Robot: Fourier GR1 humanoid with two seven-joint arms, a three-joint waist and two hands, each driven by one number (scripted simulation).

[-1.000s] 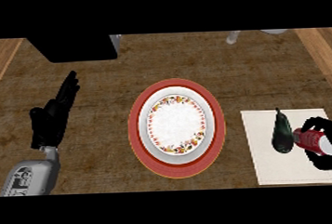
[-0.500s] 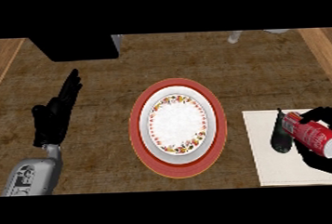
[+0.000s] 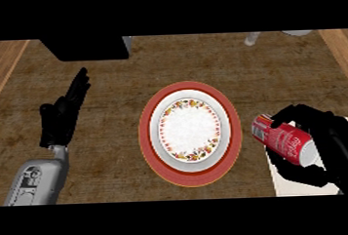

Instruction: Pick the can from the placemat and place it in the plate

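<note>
A red can [image 3: 284,141] lies tilted in my right hand [image 3: 329,148], whose fingers and thumb curl round it at the right of the head view. The can hangs above the left edge of the white placemat [image 3: 284,180], most of which is hidden by the hand. A white plate [image 3: 189,129] with a floral rim sits on a larger red plate [image 3: 153,154] in the middle of the counter, just left of the can. My left hand [image 3: 62,116] rests open at the left, fingers straight and pointing up.
A black box [image 3: 85,48] stands at the back left. A pale object [image 3: 253,37] and a white dish edge [image 3: 300,32] show at the back right. Wooden borders [image 3: 343,47] run along both sides of the counter.
My right hand has lifted the can off the placemat and carried it left toward the plate. The dark green eggplant on the placemat is gone from view. My left hand has stayed put.
</note>
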